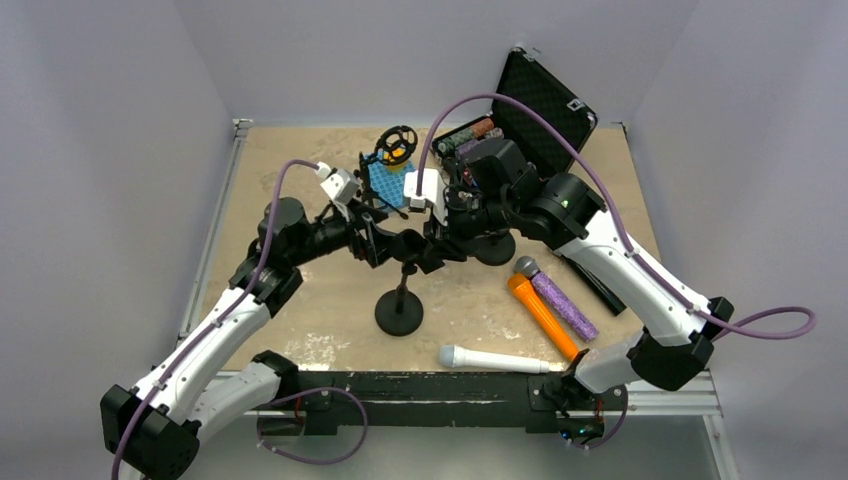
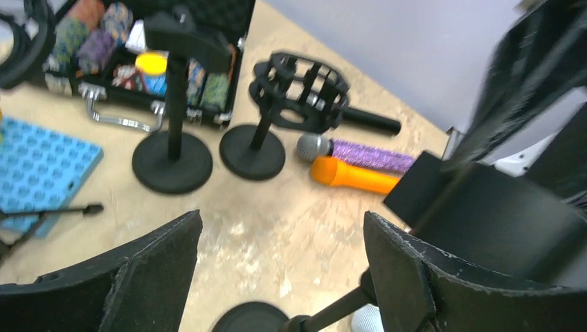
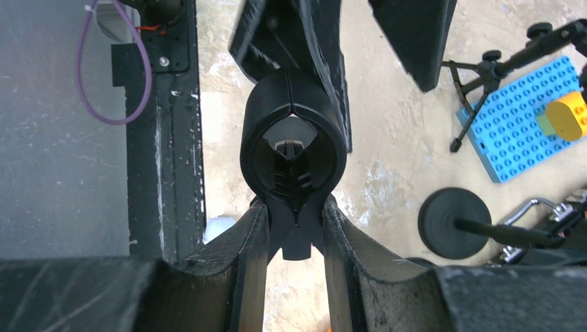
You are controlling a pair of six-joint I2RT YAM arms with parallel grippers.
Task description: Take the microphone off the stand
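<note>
The black stand (image 1: pixel 399 310) is at the table's middle, with its base (image 2: pixel 249 320) and pole low in the left wrist view. Its clip (image 3: pixel 293 149) is an empty ring with no microphone in it. My right gripper (image 3: pixel 295 216) is shut on the clip's rear tabs, seen from above (image 1: pixel 442 240). My left gripper (image 2: pixel 282 232) is open and empty just left of the clip (image 1: pixel 376 242). A white microphone (image 1: pixel 495 360) lies flat on the table near the front edge. Its head shows in the right wrist view (image 3: pixel 220 228).
An orange microphone (image 1: pixel 541 315) and a purple one (image 1: pixel 562 303) lie right of the stand. Two more stands (image 2: pixel 172 159), one with a shock mount (image 2: pixel 299 93), are behind. An open black case (image 1: pixel 520 110), a blue brick plate (image 1: pixel 385 182) and a small tripod (image 3: pixel 484 76) are at the back.
</note>
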